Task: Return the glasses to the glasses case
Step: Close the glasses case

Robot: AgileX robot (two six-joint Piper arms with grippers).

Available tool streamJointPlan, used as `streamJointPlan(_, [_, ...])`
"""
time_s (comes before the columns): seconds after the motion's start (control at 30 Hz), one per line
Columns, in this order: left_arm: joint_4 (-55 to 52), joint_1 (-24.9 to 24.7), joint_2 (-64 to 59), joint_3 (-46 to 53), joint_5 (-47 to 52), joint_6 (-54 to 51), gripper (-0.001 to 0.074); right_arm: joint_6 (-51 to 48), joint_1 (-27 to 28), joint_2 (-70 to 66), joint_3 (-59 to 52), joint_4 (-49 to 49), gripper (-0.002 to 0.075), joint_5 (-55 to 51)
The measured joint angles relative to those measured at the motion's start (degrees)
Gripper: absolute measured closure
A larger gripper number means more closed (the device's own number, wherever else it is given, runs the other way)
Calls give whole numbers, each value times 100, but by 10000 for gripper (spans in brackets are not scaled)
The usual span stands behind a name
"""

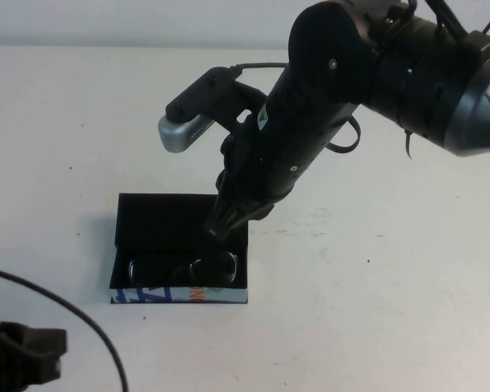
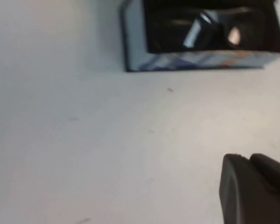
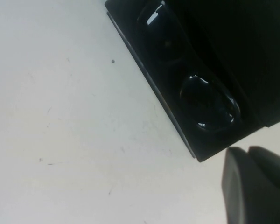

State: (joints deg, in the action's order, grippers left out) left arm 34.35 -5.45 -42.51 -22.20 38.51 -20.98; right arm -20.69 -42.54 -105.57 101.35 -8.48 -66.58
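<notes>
The right gripper [image 1: 222,224] is clenched, its dark fingers pinched together with nothing between them, poised over the right part of the open case [image 1: 147,214], just behind the glasses [image 1: 182,268]. The right arm [image 1: 310,122] is bulky matte black with a grey cap at its upper end and a rounded silver-faced camera block beside the wrist; it slants down from the top right of the high view.

The glasses lie inside the case along its front edge, both lenses up and glinting; they are rounded-rectangular, glossy, in a dark thick frame. The case is a shallow black rectangular box with a flat dull interior; its front wall carries a blue, white and orange pattern.

The left gripper [image 1: 20,359] sits low at the near left corner, well apart from the case; whether its fingers are parted I cannot tell. A black cable [image 1: 73,314] curves beside it.

The table [image 1: 376,269] is a plain off-white matte surface with small dark specks and faint scuffs. A pale wall [image 1: 131,20] runs behind it
</notes>
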Motion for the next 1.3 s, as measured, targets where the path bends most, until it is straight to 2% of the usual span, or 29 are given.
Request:
streamJointPlan(0.1, [1039,-13,-921,-284,589,-1229,736,39,44,0,0,0,737,0])
streamJointPlan(0.23, [2041,-13,-2017,-373,688,-2407,736,110,110,0,0,28,737,44])
streamJointPlan(0.33, [2780,-95,-2582,-373,476,-3503,736,217,144,0,0,28,737,232])
streamJointPlan(0.63, [4844,-944,-3803,-373,-582,-5661,736,674,342,-106,0,-39,737,829])
streamJointPlan(0.77, [5998,-1025,-4232,-375,-625,-6931,736,728,476,-327,69,-125,737,881])
streamJointPlan(0.97, [6339,-1035,-4809,-538,-625,-7479,736,740,545,-680,328,-292,737,917])
streamJointPlan(1.3, [6377,-1035,-5273,-880,-635,-7796,736,740,545,-1252,987,-345,737,954])
